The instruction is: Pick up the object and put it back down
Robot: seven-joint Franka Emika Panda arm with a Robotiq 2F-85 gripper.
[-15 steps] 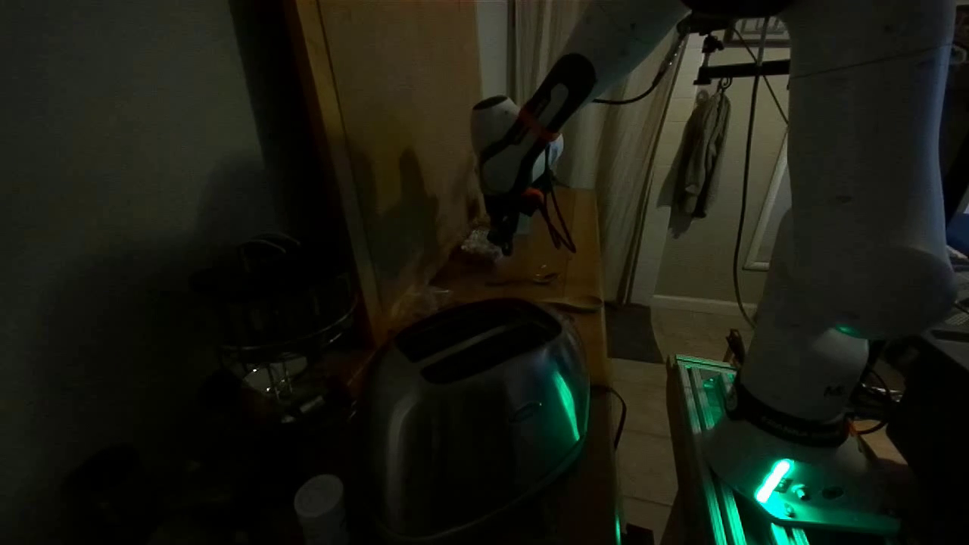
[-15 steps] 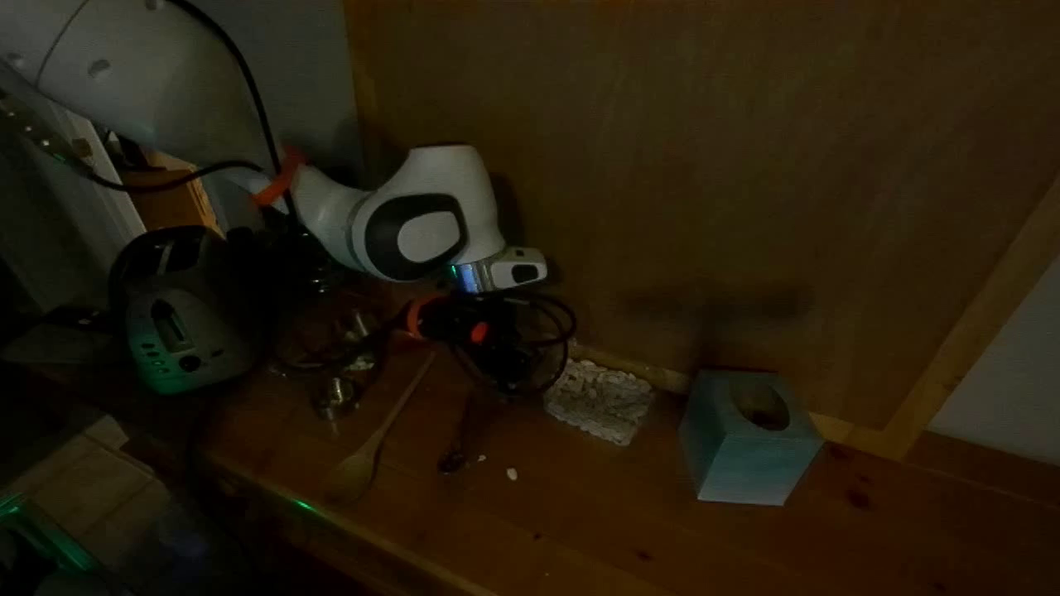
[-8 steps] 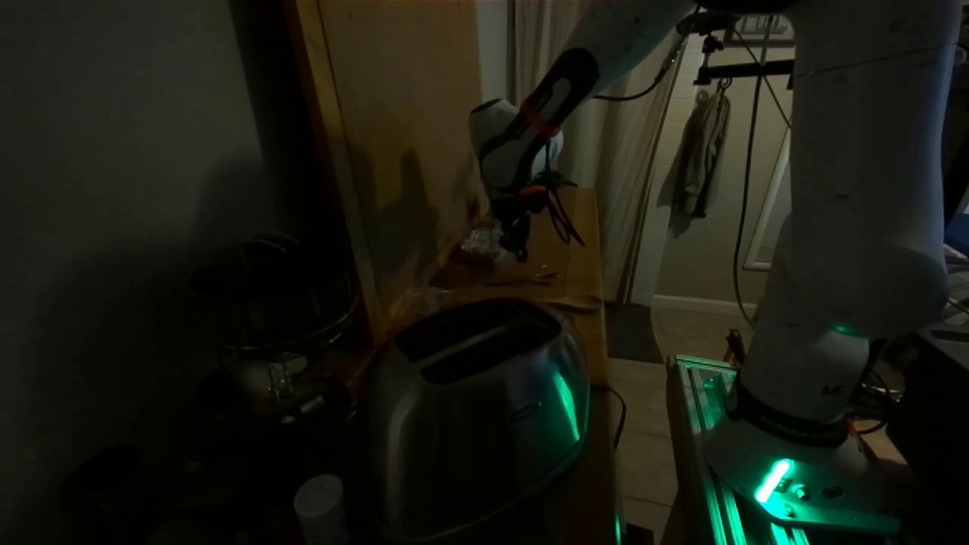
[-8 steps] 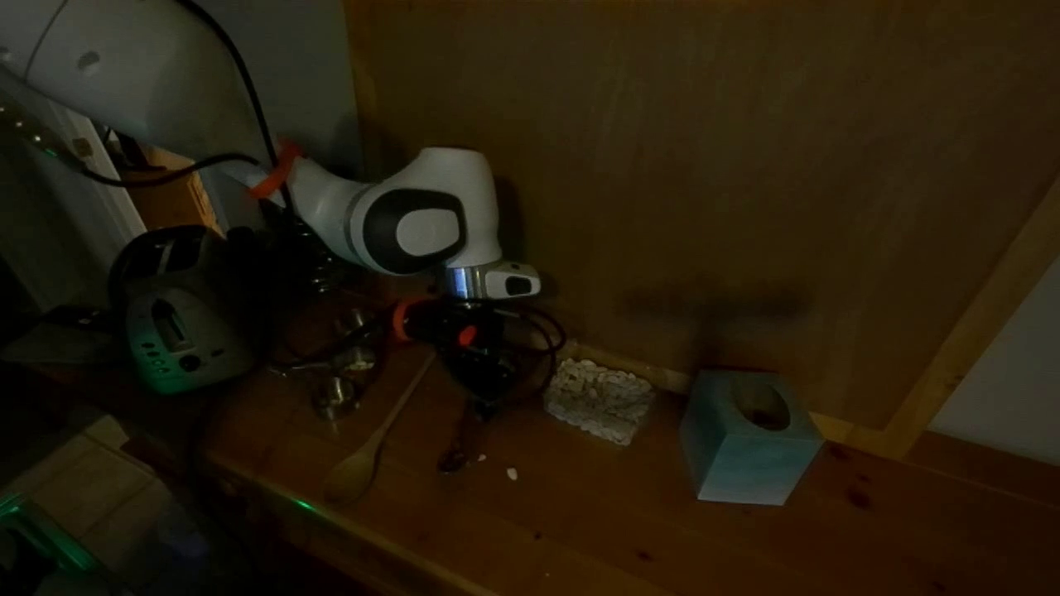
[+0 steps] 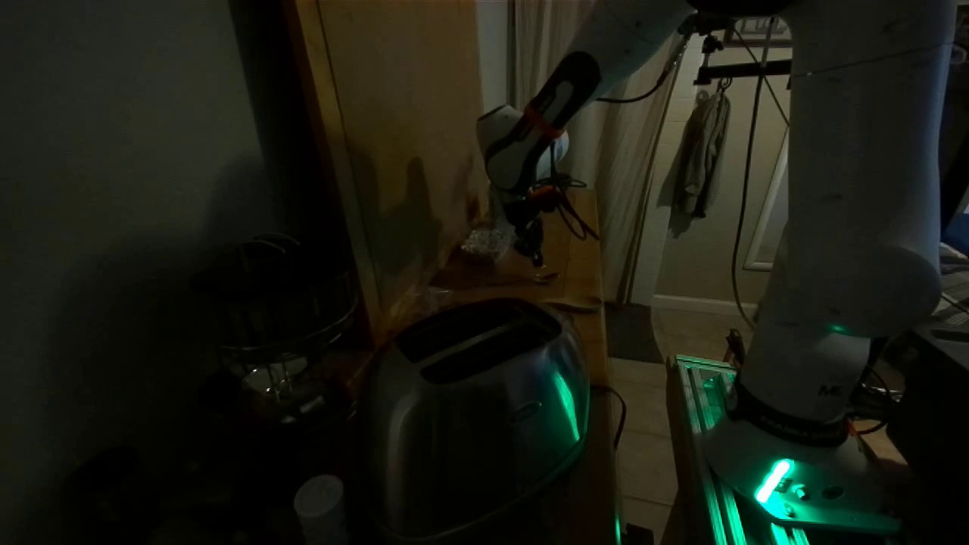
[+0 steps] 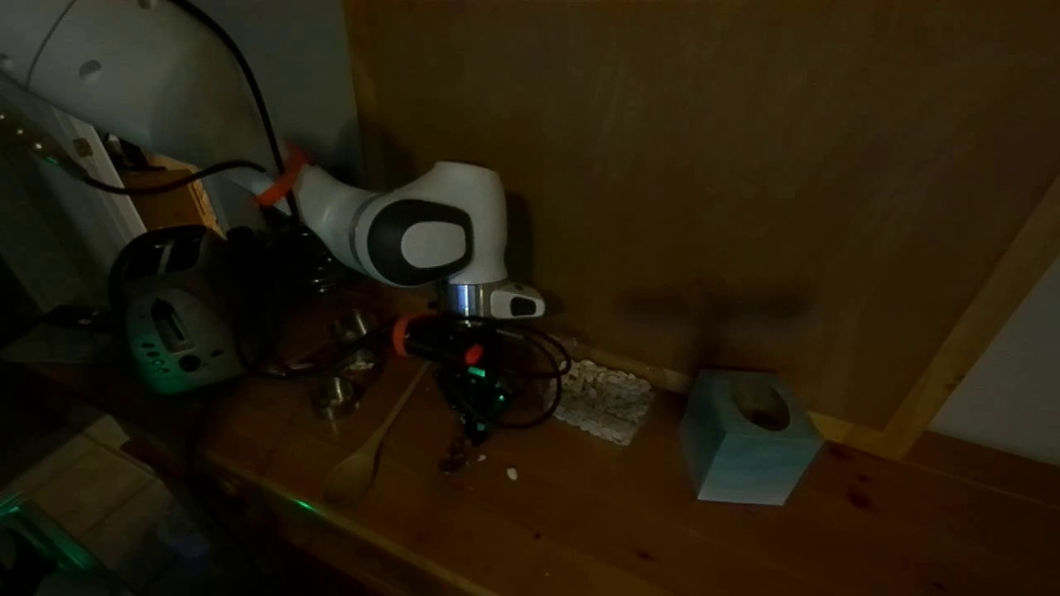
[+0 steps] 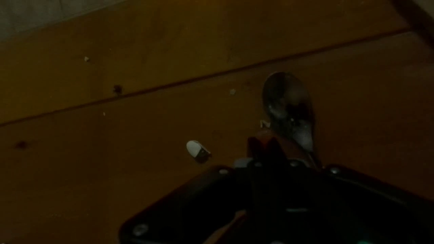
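Note:
The task names no particular object. A metal spoon [image 7: 287,98] lies on the wooden counter in the wrist view, bowl upward; its handle runs under my gripper. The spoon also shows dimly in both exterior views [image 5: 546,278] [image 6: 452,460]. A small white piece [image 7: 194,148] lies left of the spoon and also shows in an exterior view [image 6: 512,474]. My gripper [image 7: 266,139] points down just left of the spoon's neck, fingertips drawn together, with nothing clearly held; the picture is very dark there. It also shows in both exterior views [image 5: 538,262] [image 6: 478,439], close above the counter.
A wooden spoon [image 6: 354,475], metal cups [image 6: 336,396], a clear bag of white pieces [image 6: 603,404] and a blue tissue box [image 6: 749,455] are on the counter. A large toaster [image 5: 484,424] stands on it too. A wooden board [image 6: 704,165] rises behind.
My gripper has moved down and away from the bag, toward the metal spoon's bowl and the counter's front edge. The things on the counter have not moved.

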